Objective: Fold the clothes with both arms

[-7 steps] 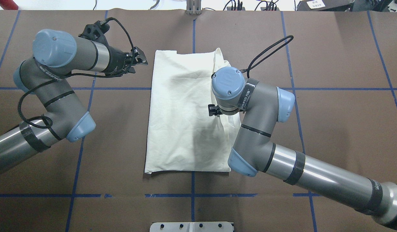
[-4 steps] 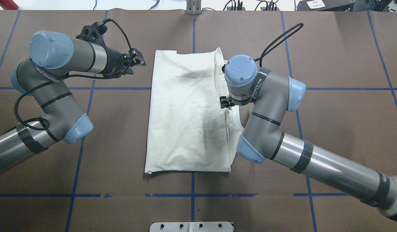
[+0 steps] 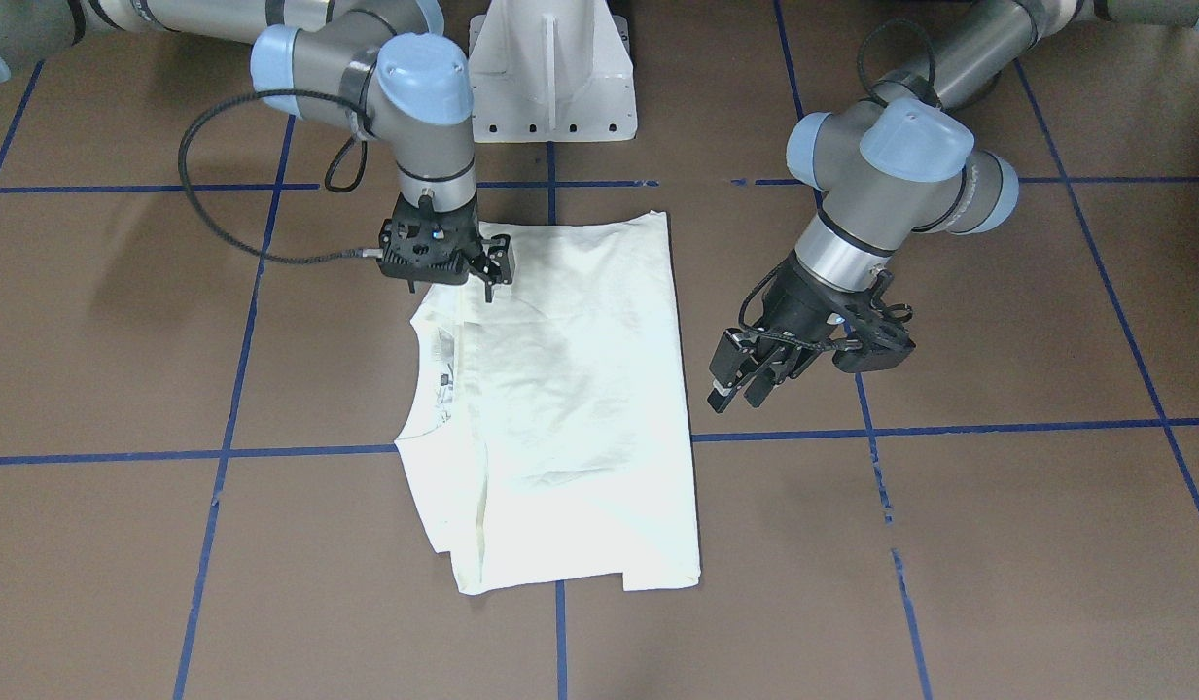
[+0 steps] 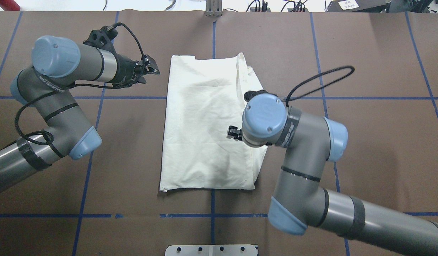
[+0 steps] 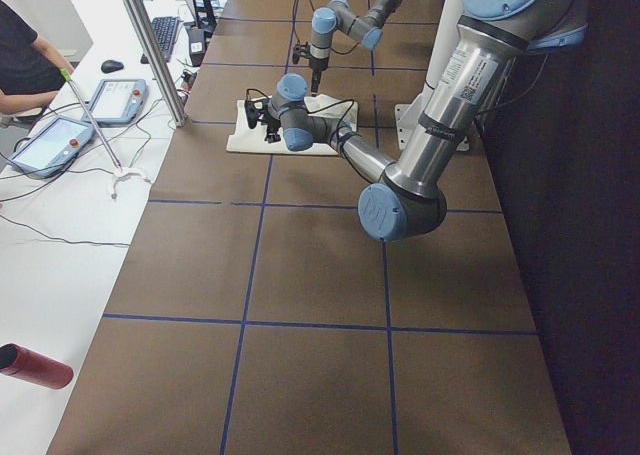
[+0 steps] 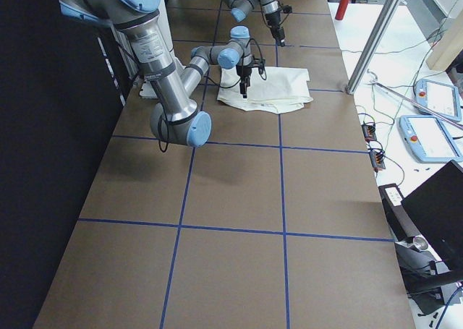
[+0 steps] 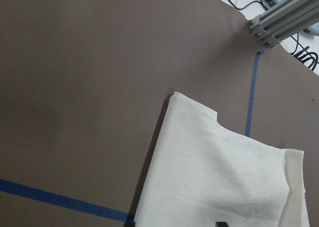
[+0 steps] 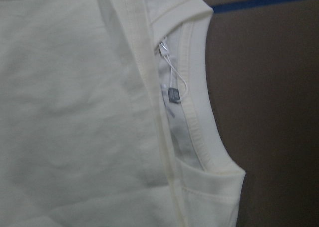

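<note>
The cream-white T-shirt [image 4: 204, 124] lies folded into a tall rectangle at the middle of the table, plain side up; its print is hidden. It also shows in the front view [image 3: 570, 389]. Its ribbed collar [image 8: 199, 112] lies along its right edge, a small label [image 8: 173, 95] inside. My right gripper [image 3: 448, 287] points straight down just above the shirt's collar side near the robot, looks open and holds nothing; overhead its wrist [image 4: 265, 119] hides it. My left gripper [image 3: 740, 384] is open and empty, hovering off the shirt's far left corner [image 4: 153, 70].
The brown table [image 4: 364, 142] has blue tape lines [image 4: 211, 215]. The white pedestal [image 3: 550, 68] stands at the robot's edge. A metal post [image 4: 213, 9] stands at the far edge. A red cylinder [image 4: 5, 4] lies far left. Pendants [image 5: 115, 100] lie on a side desk.
My right arm moved off the shirt's middle to its right edge, then back toward the robot along the collar side. My left gripper drifted slightly left. The shirt lies unchanged.
</note>
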Controlling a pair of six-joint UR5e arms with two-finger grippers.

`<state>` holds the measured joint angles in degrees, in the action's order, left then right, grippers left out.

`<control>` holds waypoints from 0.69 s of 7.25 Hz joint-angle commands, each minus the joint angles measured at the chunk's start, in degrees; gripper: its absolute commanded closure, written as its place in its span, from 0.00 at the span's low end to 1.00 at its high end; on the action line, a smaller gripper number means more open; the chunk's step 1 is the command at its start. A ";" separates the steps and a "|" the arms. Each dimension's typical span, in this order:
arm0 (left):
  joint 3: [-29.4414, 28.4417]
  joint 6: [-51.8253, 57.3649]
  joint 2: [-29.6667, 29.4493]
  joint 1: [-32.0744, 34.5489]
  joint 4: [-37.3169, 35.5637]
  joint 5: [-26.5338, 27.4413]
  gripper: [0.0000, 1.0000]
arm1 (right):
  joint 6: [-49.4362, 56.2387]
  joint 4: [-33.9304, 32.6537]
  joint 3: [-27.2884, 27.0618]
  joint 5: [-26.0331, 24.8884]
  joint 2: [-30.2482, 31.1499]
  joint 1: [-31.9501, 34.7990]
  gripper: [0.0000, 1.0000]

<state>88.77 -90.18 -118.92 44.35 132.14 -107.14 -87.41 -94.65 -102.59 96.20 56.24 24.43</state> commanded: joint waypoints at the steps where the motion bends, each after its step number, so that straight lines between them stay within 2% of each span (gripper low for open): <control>1: 0.09 -0.08 -0.08 -0.06 -0.12 -0.09 0.39 | -27.81 5.75 -3.49 -5.76 3.51 -5.79 0.12; 2: 0.09 -0.60 -0.26 -0.06 -0.12 -2.18 0.39 | -35.74 7.97 -3.40 -6.46 5.27 -7.88 0.19; 3: 0.00 -0.69 -0.17 -0.14 -0.12 -2.89 0.38 | -38.95 7.99 -3.40 -8.29 6.07 -9.91 0.25; 4: -0.08 -0.69 0.00 -0.15 -0.12 -2.99 0.38 | -39.50 7.99 -3.32 -8.31 6.33 -9.84 0.30; 5: -0.26 -1.13 -0.17 -0.15 -0.21 -2.90 0.38 | -39.51 8.17 -3.40 -7.96 6.86 -9.84 0.30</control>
<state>88.68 -90.94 -119.02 44.23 131.99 -109.91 -125.84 -86.77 -105.94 88.25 62.42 14.92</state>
